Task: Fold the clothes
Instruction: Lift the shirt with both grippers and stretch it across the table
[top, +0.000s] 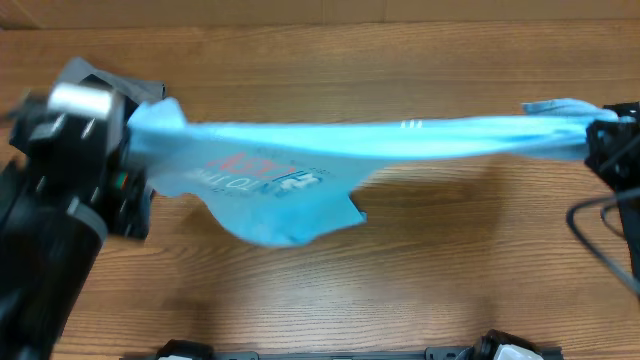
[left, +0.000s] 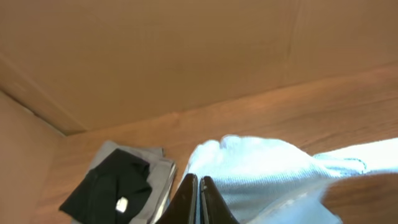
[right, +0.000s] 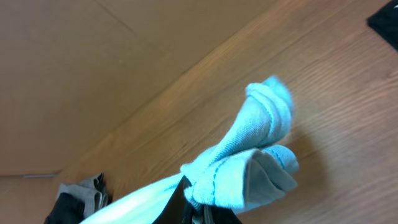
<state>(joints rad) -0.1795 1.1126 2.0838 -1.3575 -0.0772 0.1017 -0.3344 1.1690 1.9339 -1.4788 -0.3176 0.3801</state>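
A light blue shirt (top: 330, 140) with printed letters hangs stretched in the air over the wooden table (top: 450, 260), between the two arms. The left end effector (left: 199, 196) has its fingers pressed together on one bunched end of the shirt, at the left side of the table. The right end effector (right: 202, 211) is pinching the other end, where the cloth is rolled into a thick knot above the fingers. The middle part of the shirt sags down toward the table. A pile of grey and black clothes (left: 121, 183) lies on the table near the left arm, beside the cardboard wall (left: 155, 56).
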